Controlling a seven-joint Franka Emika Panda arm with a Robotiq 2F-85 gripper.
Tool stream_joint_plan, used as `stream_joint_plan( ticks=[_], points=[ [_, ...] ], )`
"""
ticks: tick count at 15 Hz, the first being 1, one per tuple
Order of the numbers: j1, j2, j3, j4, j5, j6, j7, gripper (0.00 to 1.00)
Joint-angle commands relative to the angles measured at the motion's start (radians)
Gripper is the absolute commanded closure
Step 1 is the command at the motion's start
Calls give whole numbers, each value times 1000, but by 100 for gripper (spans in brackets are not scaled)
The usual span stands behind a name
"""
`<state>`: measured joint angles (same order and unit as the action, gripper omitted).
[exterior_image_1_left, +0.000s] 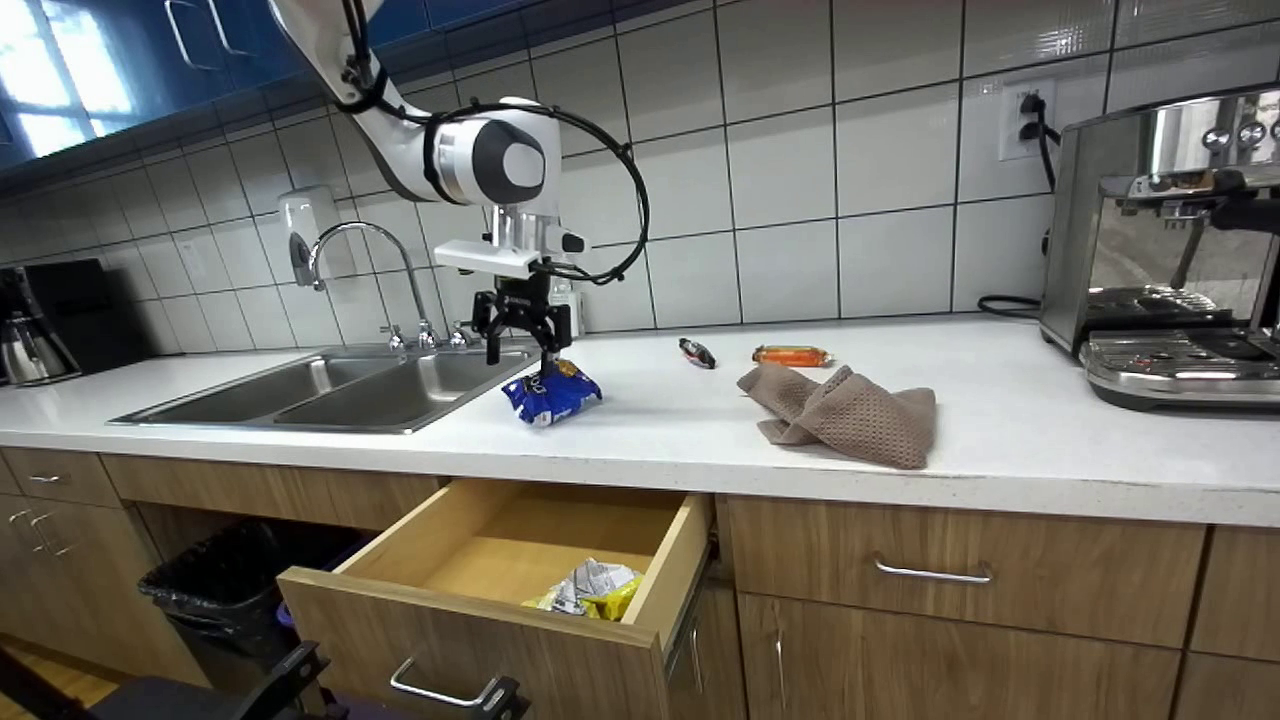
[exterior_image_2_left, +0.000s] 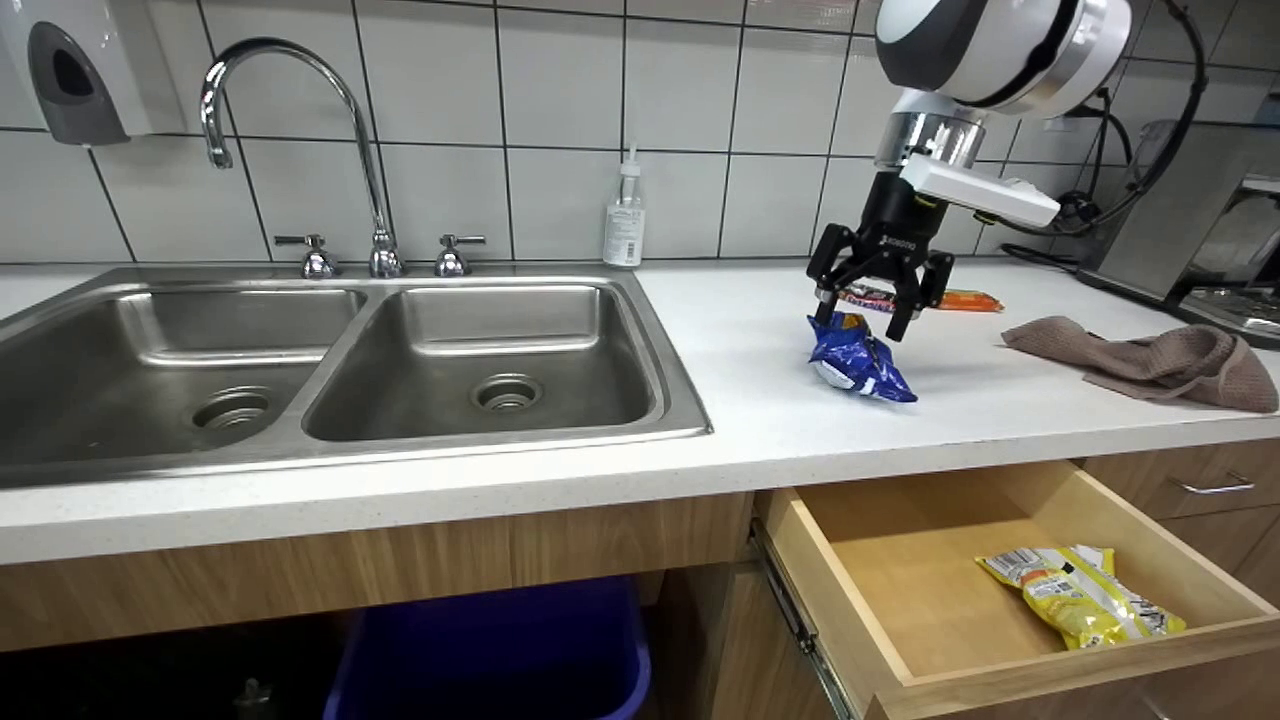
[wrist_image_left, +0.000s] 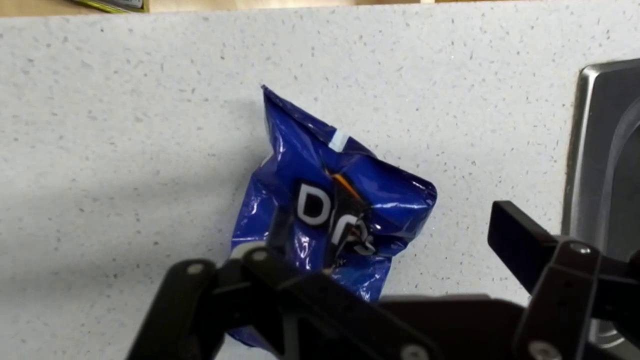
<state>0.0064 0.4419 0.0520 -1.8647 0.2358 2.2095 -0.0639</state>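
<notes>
My gripper (exterior_image_1_left: 520, 361) points down over the counter with its jaws wide apart. A shiny blue snack bag (exterior_image_1_left: 553, 393) lies crumpled on the counter just beneath it. In the wrist view the bag (wrist_image_left: 325, 200) shows white lettering on a dark patch, and one finger covers its lower part. The opposite finger (wrist_image_left: 520, 240) stands off to the right, over bare counter on the sink side. Nothing is gripped. In an exterior view one finger overlaps the upper end of the bag (exterior_image_2_left: 860, 365); whether it touches cannot be told.
An open drawer (exterior_image_2_left: 920, 560) below holds yellow packets (exterior_image_2_left: 1085, 595). The sink (exterior_image_2_left: 690, 415) lies beside the bag. Farther along are an orange packet (exterior_image_1_left: 790, 355), a small dark packet (exterior_image_1_left: 697, 352), a brown cloth (exterior_image_1_left: 845, 415) and a coffee machine (exterior_image_1_left: 1160, 250).
</notes>
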Motion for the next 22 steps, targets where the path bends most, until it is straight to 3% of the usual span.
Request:
stream_joint_plan(
  ticks=[1,6,7,9,10,18,22],
  points=[
    [-10,65,14,101,12,-59,11,0],
    [-10,103,19,152,10,-79,7,1],
    [-11,106,21,156,13,-79,6,26],
    [-12,112,23,166,13,-81,5,29],
    [-12,113,24,168,13,-81,5,35],
    [-13,102,25,160,9,-77,-2,99],
    [-15,92,24,149,9,-73,-8,100]
  ],
)
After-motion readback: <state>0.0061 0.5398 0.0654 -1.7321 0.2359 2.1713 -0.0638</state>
